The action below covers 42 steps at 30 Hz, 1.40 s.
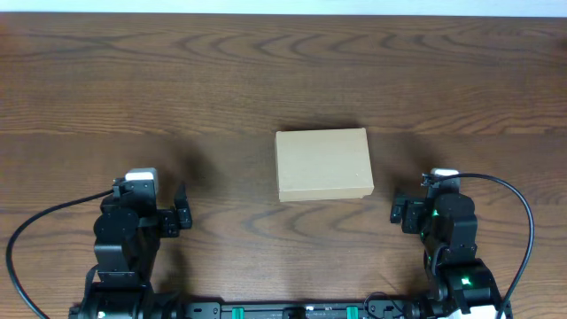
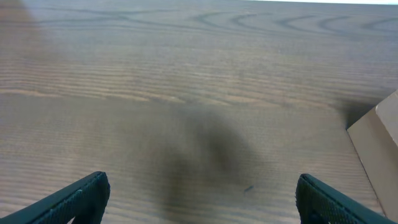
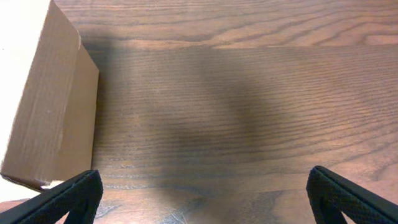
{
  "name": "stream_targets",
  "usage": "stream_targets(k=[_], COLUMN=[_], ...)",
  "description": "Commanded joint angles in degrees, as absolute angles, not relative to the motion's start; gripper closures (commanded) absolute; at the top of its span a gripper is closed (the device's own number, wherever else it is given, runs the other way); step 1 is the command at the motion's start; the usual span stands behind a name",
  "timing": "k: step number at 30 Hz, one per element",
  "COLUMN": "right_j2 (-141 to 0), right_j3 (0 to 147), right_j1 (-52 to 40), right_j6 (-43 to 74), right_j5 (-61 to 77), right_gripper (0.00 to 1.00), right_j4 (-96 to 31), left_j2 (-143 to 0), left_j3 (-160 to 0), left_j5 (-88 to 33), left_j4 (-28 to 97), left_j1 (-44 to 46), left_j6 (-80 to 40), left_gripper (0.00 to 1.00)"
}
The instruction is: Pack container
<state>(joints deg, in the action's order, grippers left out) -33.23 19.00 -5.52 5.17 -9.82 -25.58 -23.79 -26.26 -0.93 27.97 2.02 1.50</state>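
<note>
The container point(image 1: 322, 164) is a plain tan cardboard box lying shut on the wooden table, midway between my arms. Its corner shows at the right edge of the left wrist view point(image 2: 380, 149) and its side at the left of the right wrist view point(image 3: 53, 106). My left gripper point(image 2: 200, 198) is open and empty, high over bare table to the left of the box. My right gripper point(image 3: 205, 198) is open and empty, to the right of the box. In the overhead view the left gripper point(image 1: 140, 188) and right gripper point(image 1: 440, 182) sit near the front edge. No marker pen is in view.
The wooden table point(image 1: 177, 89) stretches bare behind and to both sides of the box. A black cable point(image 1: 44, 221) loops by the left arm and another cable point(image 1: 518, 213) by the right arm.
</note>
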Motion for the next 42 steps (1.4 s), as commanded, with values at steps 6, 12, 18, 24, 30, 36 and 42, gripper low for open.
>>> stream_targets(k=[6, 12, 18, 24, 30, 36, 42], right_j2=[-33.0, -33.0, -33.0, -32.1, -23.0, -15.0, -10.2], right_j3=[18.6, 18.6, 18.6, 18.6, 17.2, 8.8, 2.5], right_j1=[-5.3, -5.3, -5.3, -4.9, -4.8, -4.9, -5.4], right_j6=[4.8, 4.8, 4.8, 4.8, 4.6, 4.1, 2.7], right_j5=[-9.6, -9.6, -9.6, -9.8, -7.4, -7.4, -7.1], right_gripper=[0.01, 0.01, 0.01, 0.01, 0.01, 0.01, 0.01], right_j4=[-26.7, -26.7, -26.7, -27.1, -19.4, -1.7, 5.3], left_j2=[-23.6, -23.6, -23.6, -23.6, -23.6, -23.6, -23.6], left_j3=[-26.1, -26.1, -26.1, -26.1, -26.1, -26.1, -26.1], left_j5=[-0.9, -0.9, -0.9, -0.9, -0.9, -0.9, -0.9], left_j4=[34.4, 41.1, 46.9, 49.3, 49.5, 49.5, 49.5], left_j1=[1.9, 1.9, 1.9, 1.9, 1.9, 1.9, 1.9], left_j6=[1.3, 1.3, 1.3, 1.3, 1.3, 1.3, 1.3], left_gripper=[0.05, 0.05, 0.05, 0.05, 0.05, 0.05, 0.05])
